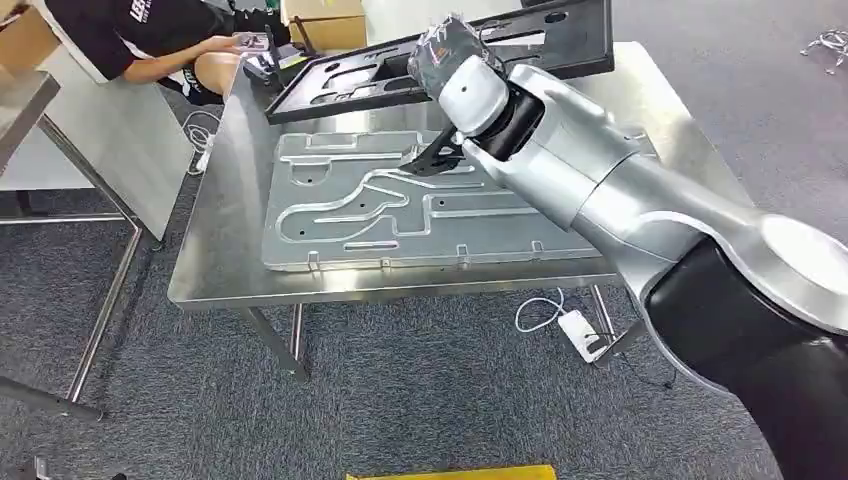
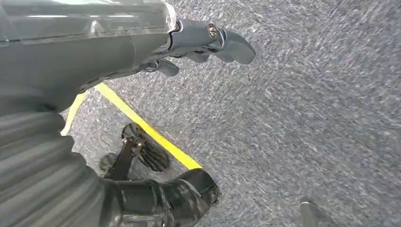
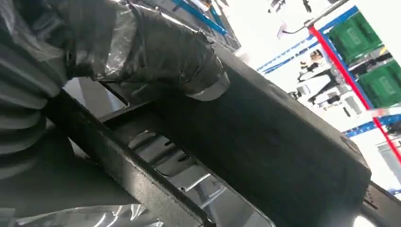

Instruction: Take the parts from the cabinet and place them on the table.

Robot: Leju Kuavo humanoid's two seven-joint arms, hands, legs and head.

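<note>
A black panel part (image 1: 340,80) with cut-out slots lies tilted along the far side of the steel table (image 1: 215,270). My right hand (image 1: 450,55), wrapped in clear plastic, grips its edge. In the right wrist view the thumb of that hand (image 3: 156,52) presses on the black panel (image 3: 265,156), and the fingers below are hidden. A silver panel part (image 1: 400,215) of a different shape lies flat on the middle of the table, under my right forearm. My left hand (image 2: 198,42) hangs over the carpet with its fingers loose and nothing in it.
A person (image 1: 150,40) sits at the table's far left corner, holding a small object. A cardboard box (image 1: 325,20) stands behind the table. A white power adapter (image 1: 580,335) with its cable lies on the carpet under the table. Another steel table (image 1: 20,100) stands at the left.
</note>
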